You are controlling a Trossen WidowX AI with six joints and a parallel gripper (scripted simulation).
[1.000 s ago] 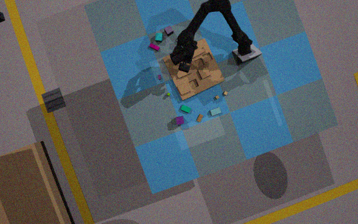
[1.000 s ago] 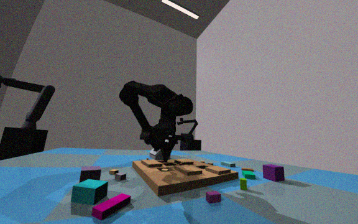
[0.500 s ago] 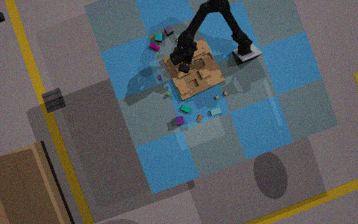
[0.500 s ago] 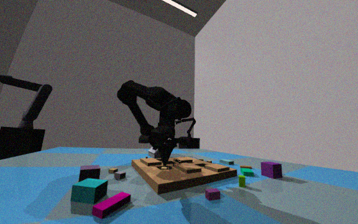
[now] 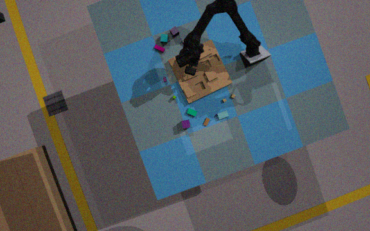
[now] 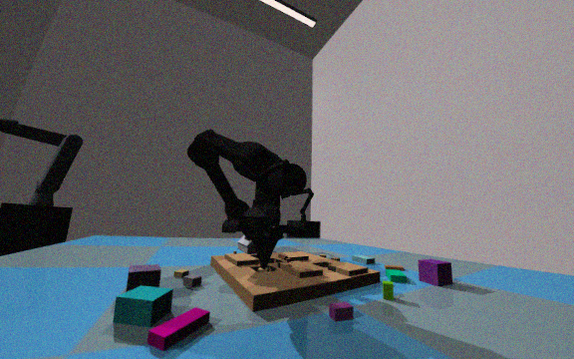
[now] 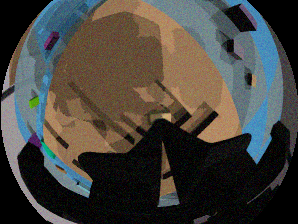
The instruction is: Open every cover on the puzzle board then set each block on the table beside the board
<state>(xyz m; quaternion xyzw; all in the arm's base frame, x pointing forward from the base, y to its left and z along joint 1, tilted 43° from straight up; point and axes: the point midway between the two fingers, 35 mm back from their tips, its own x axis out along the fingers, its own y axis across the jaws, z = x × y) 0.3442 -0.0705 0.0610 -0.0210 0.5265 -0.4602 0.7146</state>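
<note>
The wooden puzzle board lies under the arm, with raised wooden covers. One cover is plain in the top view, near an open recess. In the exterior view a cover sits near the right corner and another cover at the back left. My gripper is shut and holds nothing, its tips low over the board. A pale block shows in a well right at the fingertips. The fingers hide part of the board; exact cover positions there cannot be told.
Two small tan blocks lie beside the board. Around it also lie a teal block, a magenta bar, a purple block, a green block and a lime block.
</note>
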